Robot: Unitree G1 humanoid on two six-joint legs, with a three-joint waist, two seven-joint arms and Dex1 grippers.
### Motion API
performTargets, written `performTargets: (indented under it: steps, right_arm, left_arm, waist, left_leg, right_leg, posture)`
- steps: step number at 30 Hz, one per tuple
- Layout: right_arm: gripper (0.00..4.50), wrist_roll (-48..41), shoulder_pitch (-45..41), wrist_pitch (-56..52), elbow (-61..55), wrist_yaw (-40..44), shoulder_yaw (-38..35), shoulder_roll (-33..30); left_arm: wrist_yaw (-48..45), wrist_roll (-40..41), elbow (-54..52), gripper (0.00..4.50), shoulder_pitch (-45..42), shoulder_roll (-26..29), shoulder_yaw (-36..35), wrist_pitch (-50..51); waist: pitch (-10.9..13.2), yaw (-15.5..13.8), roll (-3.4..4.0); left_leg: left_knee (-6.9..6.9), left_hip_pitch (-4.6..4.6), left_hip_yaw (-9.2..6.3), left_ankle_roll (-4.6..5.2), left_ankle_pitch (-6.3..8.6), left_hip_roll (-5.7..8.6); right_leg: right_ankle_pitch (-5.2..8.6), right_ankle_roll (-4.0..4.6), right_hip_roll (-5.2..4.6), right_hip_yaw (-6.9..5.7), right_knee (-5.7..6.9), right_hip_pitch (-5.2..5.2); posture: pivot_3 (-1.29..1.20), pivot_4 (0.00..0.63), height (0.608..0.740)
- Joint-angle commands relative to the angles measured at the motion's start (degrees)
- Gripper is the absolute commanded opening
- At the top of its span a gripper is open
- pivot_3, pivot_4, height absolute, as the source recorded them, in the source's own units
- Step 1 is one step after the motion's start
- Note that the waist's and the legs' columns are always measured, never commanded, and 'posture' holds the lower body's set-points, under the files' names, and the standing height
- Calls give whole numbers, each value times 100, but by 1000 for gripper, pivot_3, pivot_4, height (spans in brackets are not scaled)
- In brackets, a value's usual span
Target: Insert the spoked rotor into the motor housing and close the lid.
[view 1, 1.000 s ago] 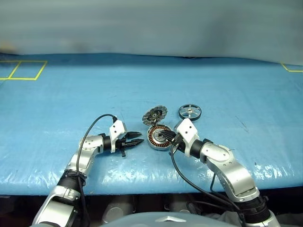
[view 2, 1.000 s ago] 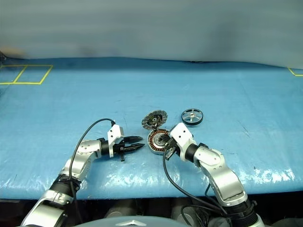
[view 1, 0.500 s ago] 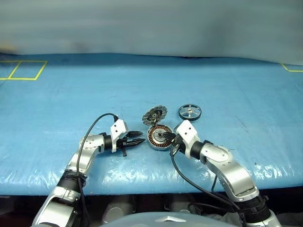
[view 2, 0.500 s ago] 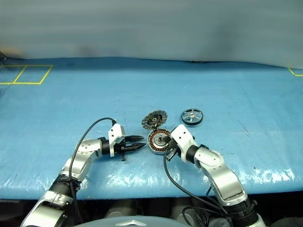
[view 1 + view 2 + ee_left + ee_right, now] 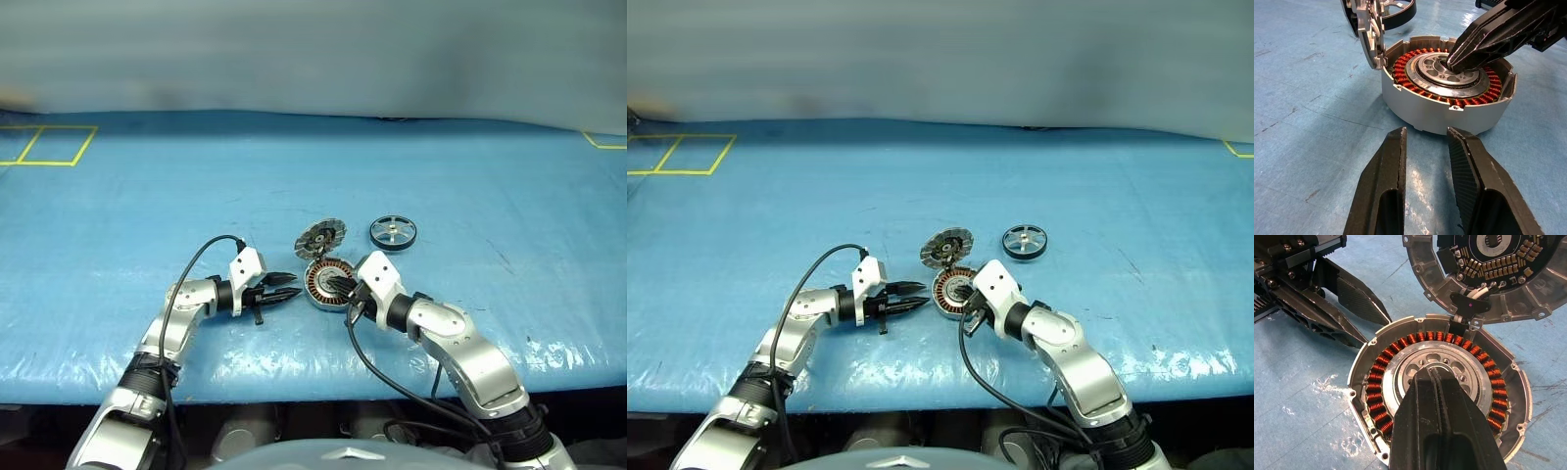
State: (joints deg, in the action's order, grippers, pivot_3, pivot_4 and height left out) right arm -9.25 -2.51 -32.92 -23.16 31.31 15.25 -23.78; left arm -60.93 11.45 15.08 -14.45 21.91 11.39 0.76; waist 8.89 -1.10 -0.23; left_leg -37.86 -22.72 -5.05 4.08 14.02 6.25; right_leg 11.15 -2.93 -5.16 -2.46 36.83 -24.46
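Blue sheeting (image 5: 118, 225) covers the table, and the motor housing (image 5: 326, 284) sits on it near the front edge, between the two grippers. Its ring of copper windings (image 5: 1382, 373) and silver centre (image 5: 1449, 78) lie exposed, since the lid (image 5: 320, 237) stands tilted up and open on the far side of the case, hinged at the rim with its patterned inner face showing (the right wrist view catches its circuit-like detail and a small black hinge tab). The spoked rotor (image 5: 393, 232) lies flat on the sheeting beyond and to the right of the housing, just apart from the raised lid and touched by neither gripper.

The right gripper (image 5: 1436, 382) has its two black fingers pressed together with nothing between them, and their joined tip rests on the silver centre of the housing, inside the ring of windings. The left gripper (image 5: 1426, 137) is partly open, a narrow gap between its fingers (image 5: 1386, 171), and holds nothing; it lies low over the sheeting just beside the housing's outer wall on the left side, pointing at it without touching. Yellow tape lines (image 5: 49, 145) mark a rectangle at the table's far left.
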Motion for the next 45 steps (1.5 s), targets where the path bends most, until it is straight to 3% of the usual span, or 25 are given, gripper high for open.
performTargets:
  steps: [1, 20, 32, 45]
  right_arm:
    - [26, -15, -99, 162, -166, -5, -77, 34]
    - [26, 140, -177, 261, 299, -29, 21, 50]
    - [26, 752, -105, -184, 392, -232, 333, -252]
    - [26, 475, 41, -371, -313, 35, 216, -403]
  left_arm:
    - [30, 40, -304, 1377, 28, -8, 2, 0]
    - [91, 47, -538, 1377, 84, 34, 37, 187]
    - [94, 57, -637, 1377, 41, 30, 44, 311]
    - [64, 59, -493, 1377, 96, 67, -12, 149]
  waist:
    - [0, -1, 0]
    - [0, 0, 0]
    - [-3, -7, -1]
    - [-6, -34, 0]
  left_leg:
    - [0, 0, 0, 0, 0, 0]
    - [0, 0, 0, 0, 0, 0]
    - [-2, 4, 0, -2, 0, 0]
    - [-2, 4, -1, 1, 5, 1]
  right_leg:
    - [-1, 1, 0, 0, 0, 0]
    - [-1, 1, 0, 0, 0, 0]
    - [3, -6, 0, -1, 1, 6]
    - [7, -12, -2, -1, -3, 7]
  posture:
    - [0, 150, 740]
    - [0, 150, 740]
    - [0, 150, 740]
    - [0, 150, 740]
